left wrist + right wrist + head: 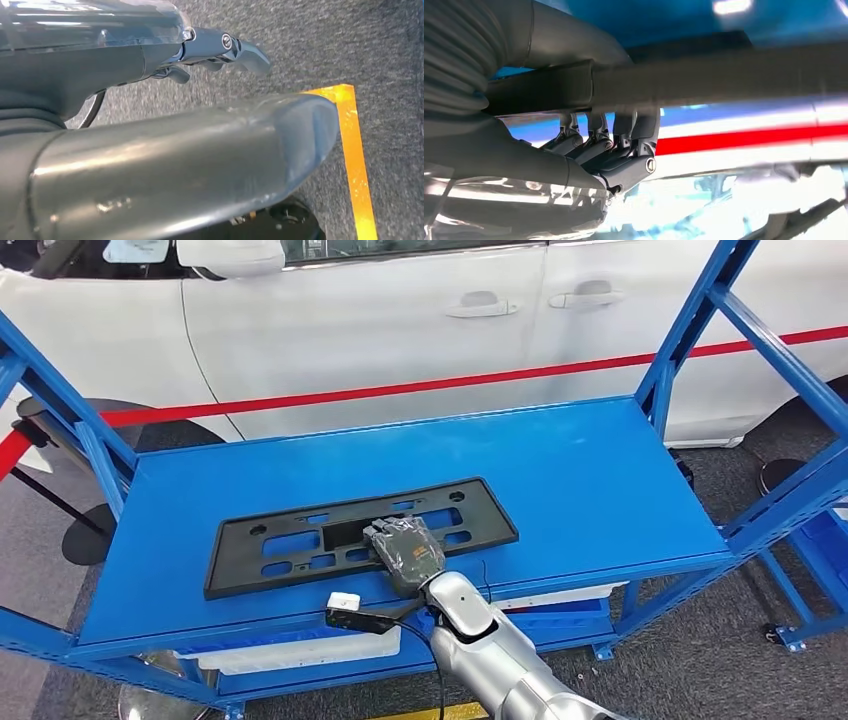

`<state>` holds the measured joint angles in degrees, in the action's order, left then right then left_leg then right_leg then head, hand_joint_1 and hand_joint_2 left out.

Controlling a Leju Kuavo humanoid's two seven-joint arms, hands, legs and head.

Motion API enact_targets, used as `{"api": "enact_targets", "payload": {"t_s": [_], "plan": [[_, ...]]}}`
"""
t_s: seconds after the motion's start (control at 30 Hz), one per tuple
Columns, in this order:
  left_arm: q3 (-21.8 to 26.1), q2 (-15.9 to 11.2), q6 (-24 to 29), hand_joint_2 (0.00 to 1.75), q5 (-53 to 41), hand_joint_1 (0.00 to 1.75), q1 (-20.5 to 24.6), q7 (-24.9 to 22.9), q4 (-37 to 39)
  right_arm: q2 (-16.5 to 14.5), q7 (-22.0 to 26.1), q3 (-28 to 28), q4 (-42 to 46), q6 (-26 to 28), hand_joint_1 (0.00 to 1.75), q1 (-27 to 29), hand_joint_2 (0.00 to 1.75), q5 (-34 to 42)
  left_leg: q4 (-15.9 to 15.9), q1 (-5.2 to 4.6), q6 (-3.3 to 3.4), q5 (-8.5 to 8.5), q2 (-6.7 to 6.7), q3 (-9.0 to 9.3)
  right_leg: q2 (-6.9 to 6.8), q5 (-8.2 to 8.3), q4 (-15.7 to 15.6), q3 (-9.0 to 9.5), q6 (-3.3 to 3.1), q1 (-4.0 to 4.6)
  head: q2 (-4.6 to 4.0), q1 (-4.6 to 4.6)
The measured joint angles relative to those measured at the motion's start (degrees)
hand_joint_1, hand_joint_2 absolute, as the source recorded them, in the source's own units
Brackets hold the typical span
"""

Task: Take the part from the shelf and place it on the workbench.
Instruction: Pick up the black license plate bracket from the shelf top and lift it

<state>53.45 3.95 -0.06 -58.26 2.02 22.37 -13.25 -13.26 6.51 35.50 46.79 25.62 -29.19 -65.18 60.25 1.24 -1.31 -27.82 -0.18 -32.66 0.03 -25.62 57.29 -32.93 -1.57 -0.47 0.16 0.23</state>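
The part [300,540] is a long black plastic plate frame with several cut-outs, held just above the blue shelf top [580,470] towards its front left. My right hand [405,552] sits on the middle of the part's near edge. In the right wrist view its dark fingers [624,135] hook over the part's black bar [724,75], with the thumb on the other side. My left hand [165,145] hangs over the grey floor. It holds nothing, and its fingers [245,50] reach out straight.
A white car [400,320] with a red barrier belt in front of it stands right behind the shelf. Blue slanted uprights [690,330] frame both ends. A white bin [300,650] sits on the lower level. Yellow tape [355,160] marks the floor.
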Motion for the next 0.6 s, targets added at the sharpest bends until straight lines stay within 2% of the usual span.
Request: {"api": "enact_targets", "payload": {"t_s": [0.1, 0.13, 0.17, 0.2, 0.27, 0.3, 0.33, 0.43, 0.47, 0.5, 0.57, 0.6], "plan": [[1.53, 0.43, 0.50, 0.00, 0.13, 0.00, -0.25, 0.42, 0.00, -0.04, 6.53, -0.05, 11.31, -4.06, 1.75, 2.63, 1.75, 19.13, 11.11, 0.10, -0.54, -5.56, 0.01, -4.87, 0.07, -0.06, -0.07, 0.09, -0.54, 0.13, 0.00, -0.21], [2.08, 0.56, 0.62, 0.00, 0.16, 0.00, -0.31, 0.60, 0.00, -0.01, 7.37, -0.05, 15.52, -5.40, 1.75, 3.72, 1.75, 24.33, 13.52, 0.11, -0.64, -6.18, 0.01, -5.98, 0.11, -0.10, -0.04, 0.10, -0.57, 0.19, 0.00, -0.20], [2.60, 0.69, 0.72, 0.00, 0.18, 0.00, -0.35, 0.78, 0.00, 0.12, 7.56, -0.05, 19.63, -6.56, 1.75, 4.79, 1.75, 28.29, 13.70, 0.11, -0.65, -5.61, 0.01, -6.10, 0.13, -0.13, 0.00, 0.11, -0.55, 0.20, 0.01, -0.21], [3.06, 0.81, 0.80, 0.00, 0.17, 0.00, -0.38, 0.91, 0.00, 0.31, 7.50, -0.05, 23.20, -7.30, 1.75, 5.80, 1.75, 30.77, 11.43, 0.11, -0.60, -3.97, 0.02, -5.09, 0.13, -0.18, 0.09, 0.12, -0.47, 0.17, 0.01, -0.21], [3.81, 1.04, 0.90, 0.00, 0.15, 0.00, -0.41, 1.10, 0.00, 0.76, 8.10, -0.06, 28.62, -7.99, 1.75, 7.45, 1.75, 34.59, 3.35, 0.06, -0.32, -0.18, 0.05, -1.29, 0.13, -0.38, 0.40, 0.03, -0.11, 0.22, 0.01, -0.21], [4.13, 1.15, 0.94, 0.00, 0.14, 0.00, -0.39, 1.20, 0.00, 1.01, 9.00, -0.11, 30.87, -8.22, 1.75, 8.16, 1.75, 37.20, 0.15, -0.03, -0.01, 0.95, 0.00, 0.16, 0.14, -0.47, 0.59, -0.09, 0.18, 0.30, 0.01, -0.20], [4.47, 1.29, 1.02, 0.00, 0.11, 0.00, -0.38, 1.30, 0.00, 1.30, 10.24, -0.21, 33.32, -8.58, 1.75, 8.86, 1.75, 40.89, -1.61, -0.15, 0.31, 1.37, -0.06, 0.89, 0.13, -0.51, 0.74, -0.24, 0.50, 0.38, 0.01, -0.19], [5.66, 1.85, 1.42, 0.00, 0.05, 0.00, -0.48, 1.50, 0.00, 2.88, 13.15, -1.13, 41.82, -9.54, 1.75, 10.82, 1.75, 52.36, -2.22, -0.33, 1.45, 1.51, -0.22, 0.81, 0.05, -0.61, 0.85, -0.45, 1.54, 0.29, -0.01, -0.17], [6.05, 2.09, 1.53, 0.00, 0.04, 0.00, -0.52, 1.52, 0.00, 3.61, 13.59, -1.71, 44.62, -9.60, 1.75, 11.36, 1.75, 54.87, -2.40, -0.28, 1.89, 1.64, -0.22, 0.85, 0.04, -1.11, 1.40, -0.64, 1.87, 0.21, 0.00, -0.14], [6.39, 2.30, 1.61, 0.00, 0.04, 0.00, -0.55, 1.54, 0.00, 4.41, 13.95, -2.42, 47.44, -9.63, 1.75, 11.86, 1.75, 56.80, -2.61, -0.19, 2.34, 1.77, -0.19, 0.89, 0.05, -2.18, 2.90, -1.32, 2.15, 0.17, 0.00, -0.09], [6.92, 2.61, 1.72, 0.00, 0.02, 0.00, -0.54, 1.58, 0.00, 5.93, 14.40, -3.76, 52.00, -9.71, 1.75, 12.83, 1.75, 58.90, -2.75, -0.22, 2.94, 1.81, -0.09, 0.89, 0.06, -5.77, 9.50, -4.47, 2.57, 0.10, 0.01, 0.00], [7.11, 2.69, 1.76, 0.44, 0.02, 0.00, -0.53, 1.60, 0.00, 6.59, 14.50, -4.26, 53.68, -9.75, 1.75, 13.32, 1.75, 59.43, -2.73, -0.28, 3.09, 1.77, -0.03, 0.87, 0.06, -7.48, 13.57, -6.52, 2.71, 0.09, 0.00, 0.01]]}}
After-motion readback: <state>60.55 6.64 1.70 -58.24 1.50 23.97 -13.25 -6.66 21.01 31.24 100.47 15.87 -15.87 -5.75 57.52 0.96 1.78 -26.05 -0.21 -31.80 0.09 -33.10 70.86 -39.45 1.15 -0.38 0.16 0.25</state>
